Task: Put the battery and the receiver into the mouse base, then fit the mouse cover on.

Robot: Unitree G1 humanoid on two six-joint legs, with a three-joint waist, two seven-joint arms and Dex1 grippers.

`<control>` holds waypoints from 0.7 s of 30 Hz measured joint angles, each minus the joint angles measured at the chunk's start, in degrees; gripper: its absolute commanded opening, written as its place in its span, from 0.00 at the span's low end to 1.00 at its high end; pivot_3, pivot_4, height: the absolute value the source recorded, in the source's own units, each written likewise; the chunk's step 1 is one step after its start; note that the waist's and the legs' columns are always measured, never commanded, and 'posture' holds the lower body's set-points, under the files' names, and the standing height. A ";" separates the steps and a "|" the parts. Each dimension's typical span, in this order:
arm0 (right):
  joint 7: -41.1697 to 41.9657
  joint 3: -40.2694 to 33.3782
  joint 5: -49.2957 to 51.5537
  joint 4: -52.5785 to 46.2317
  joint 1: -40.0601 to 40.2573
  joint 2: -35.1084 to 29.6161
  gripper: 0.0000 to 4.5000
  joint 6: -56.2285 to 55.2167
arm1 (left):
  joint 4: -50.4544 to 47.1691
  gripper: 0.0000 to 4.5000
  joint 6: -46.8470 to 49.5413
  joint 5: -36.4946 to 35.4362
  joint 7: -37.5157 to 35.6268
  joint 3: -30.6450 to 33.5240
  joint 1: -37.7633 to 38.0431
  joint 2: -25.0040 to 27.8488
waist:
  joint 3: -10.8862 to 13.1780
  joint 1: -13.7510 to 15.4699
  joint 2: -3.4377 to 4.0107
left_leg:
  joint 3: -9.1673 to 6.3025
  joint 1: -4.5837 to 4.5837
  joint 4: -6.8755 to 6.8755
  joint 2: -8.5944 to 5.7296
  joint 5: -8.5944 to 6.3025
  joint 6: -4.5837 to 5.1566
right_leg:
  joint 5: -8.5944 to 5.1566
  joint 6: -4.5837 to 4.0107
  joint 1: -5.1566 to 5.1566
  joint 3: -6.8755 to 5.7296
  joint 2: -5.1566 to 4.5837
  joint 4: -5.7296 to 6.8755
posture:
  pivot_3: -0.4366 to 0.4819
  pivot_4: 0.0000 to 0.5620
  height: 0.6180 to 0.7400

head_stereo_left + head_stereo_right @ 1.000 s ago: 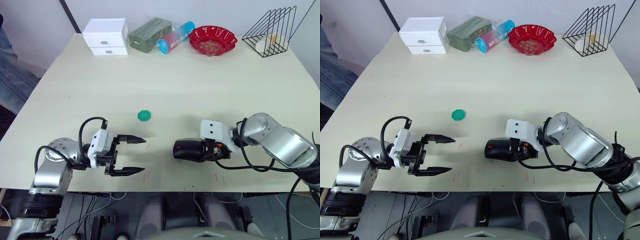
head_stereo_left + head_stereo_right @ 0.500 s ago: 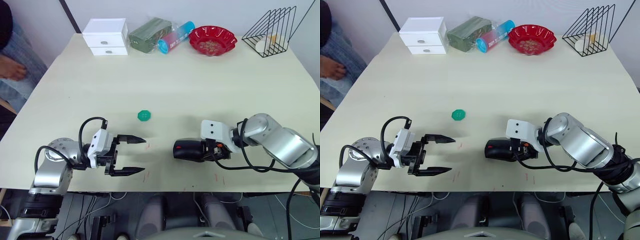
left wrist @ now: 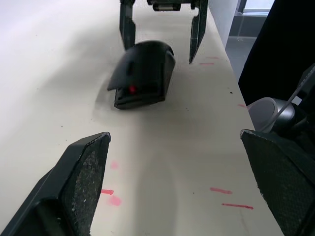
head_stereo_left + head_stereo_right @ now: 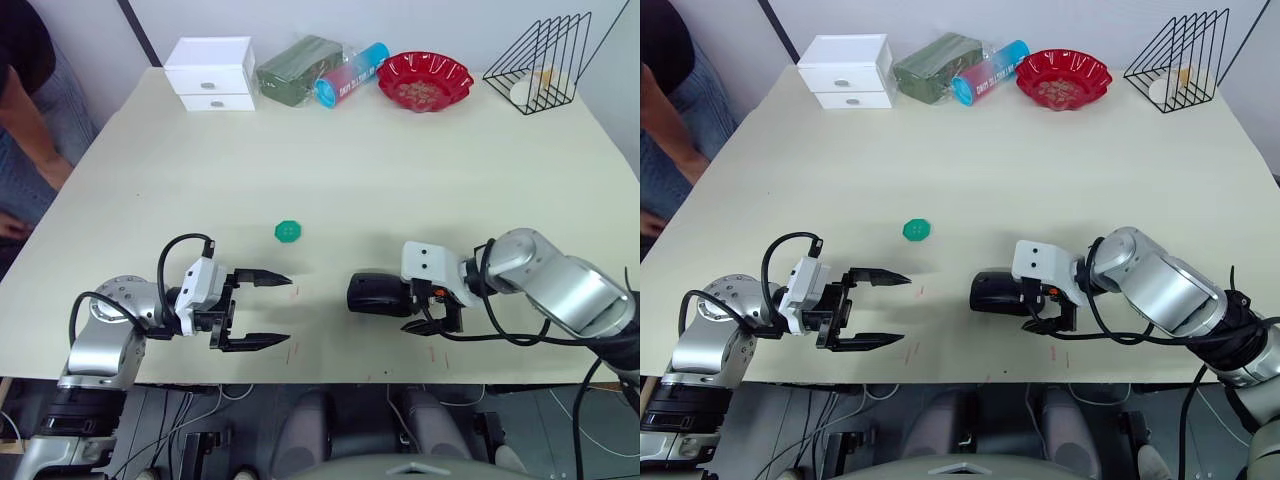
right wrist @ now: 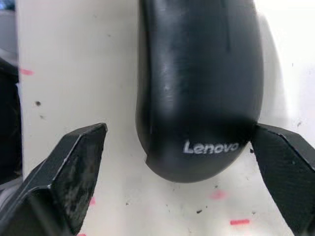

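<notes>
Mouse (image 4: 380, 295) with cover (image 5: 199, 88) on, near the desk's (image 4: 420, 170) front edge, between two open grippers

Cover: glossy black, seated over the base (image 3: 138, 96), red showing at the front in the left wrist view. Right gripper (image 4: 432, 310): fingers (image 5: 74, 172) spread wide on either side of the mouse's rear end, not gripping it. Left gripper (image 4: 268, 311): apart from the mouse on its other side, fingers (image 3: 81, 172) wide, holding nothing. Green disc (image 4: 288, 231): farther back, between the arms. Back edge: white drawer box (image 4: 211, 72), green pack (image 4: 298, 68), blue-pink tube (image 4: 352, 73), red bowl (image 4: 425, 80), wire rack (image 4: 545, 60)
</notes>
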 measured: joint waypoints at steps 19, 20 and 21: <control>-0.20 -0.21 0.62 0.29 -0.53 1.33 0.99 0.04 | 0.00 1.00 0.00 0.00 -0.01 0.00 0.00 0.00 | 0.00 0.01 0.00 | 0.00 -0.02 0.00 0.00 0.00 0.00 | 0.00 0.00 0.00 -0.01 -0.01 -0.01 | 0.48 0.27 1.00; -0.10 -0.42 0.72 0.23 -0.47 1.20 0.99 -0.39 | 0.00 1.00 0.00 0.00 -0.01 0.00 0.00 0.00 | 0.00 0.02 0.00 | 0.00 -0.02 0.00 0.00 0.00 0.00 | 0.00 0.00 0.00 -0.01 0.00 -0.01 | 0.48 0.27 1.00; 0.19 -0.99 0.93 -0.09 -0.21 0.69 0.99 -1.49 | 0.01 1.00 -0.02 -0.01 -0.01 0.00 0.00 0.00 | 0.00 0.02 0.00 | -0.01 -0.02 0.00 0.00 0.00 0.00 | 0.00 0.00 0.00 -0.01 0.00 -0.01 | 0.48 0.27 1.00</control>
